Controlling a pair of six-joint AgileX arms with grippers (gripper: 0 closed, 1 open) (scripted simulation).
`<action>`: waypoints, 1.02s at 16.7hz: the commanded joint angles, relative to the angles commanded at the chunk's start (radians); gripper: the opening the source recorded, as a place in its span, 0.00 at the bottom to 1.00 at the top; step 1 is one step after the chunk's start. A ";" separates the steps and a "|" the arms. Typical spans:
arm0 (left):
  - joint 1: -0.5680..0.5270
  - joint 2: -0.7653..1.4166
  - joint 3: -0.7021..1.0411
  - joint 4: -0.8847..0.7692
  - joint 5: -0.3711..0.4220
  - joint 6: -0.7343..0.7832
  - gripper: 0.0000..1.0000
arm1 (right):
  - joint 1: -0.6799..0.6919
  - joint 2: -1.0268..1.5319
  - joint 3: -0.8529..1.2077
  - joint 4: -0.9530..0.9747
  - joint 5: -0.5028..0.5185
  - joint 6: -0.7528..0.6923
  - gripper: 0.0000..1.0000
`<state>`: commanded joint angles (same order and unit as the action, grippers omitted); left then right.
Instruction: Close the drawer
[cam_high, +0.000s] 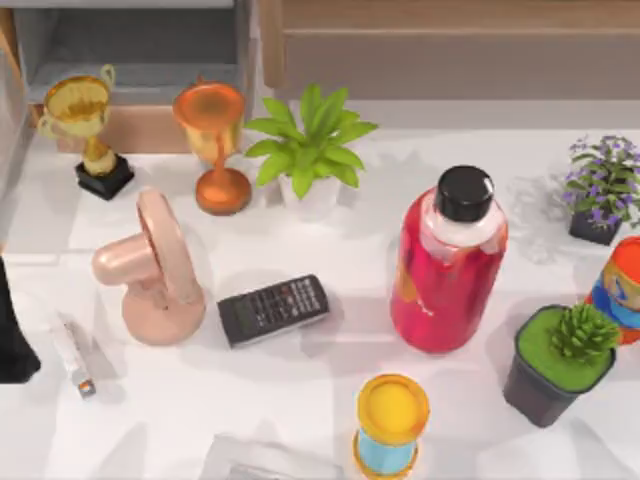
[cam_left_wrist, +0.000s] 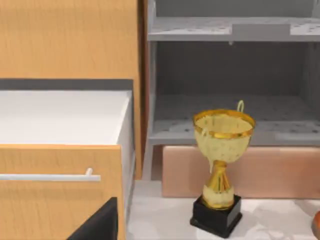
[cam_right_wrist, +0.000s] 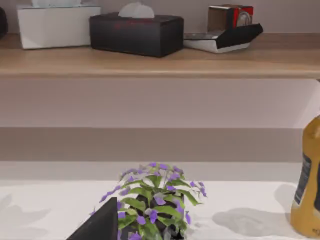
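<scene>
The drawer (cam_left_wrist: 65, 150) stands pulled out of the cabinet at the table's far left corner, its tan front panel and white bar handle (cam_left_wrist: 50, 176) facing my left wrist camera. Its long axis runs from the cabinet towards me, so I judge this the approach step: next I must set my left gripper (cam_left_wrist: 97, 225) against that panel and push straight in. I cannot tell whether either gripper's fingers are parted. A gold trophy (cam_left_wrist: 220, 160) stands just beside it. My right gripper (cam_right_wrist: 97, 225) idles near the table's right edge.
</scene>
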<state>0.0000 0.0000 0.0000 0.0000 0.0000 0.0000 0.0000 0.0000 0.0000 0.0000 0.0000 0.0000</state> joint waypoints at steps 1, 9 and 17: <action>0.000 0.000 0.000 0.000 0.000 0.000 1.00 | 0.000 0.000 0.000 0.000 0.000 0.000 1.00; -0.144 0.299 0.128 0.206 -0.141 0.005 1.00 | 0.000 0.000 0.000 0.000 0.000 0.000 1.00; -0.409 0.935 0.365 0.586 -0.402 0.014 1.00 | 0.000 0.000 0.000 0.000 0.000 0.000 1.00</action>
<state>-0.4095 0.9354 0.3645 0.5856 -0.4015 0.0135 0.0000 0.0000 0.0000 0.0000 0.0000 0.0000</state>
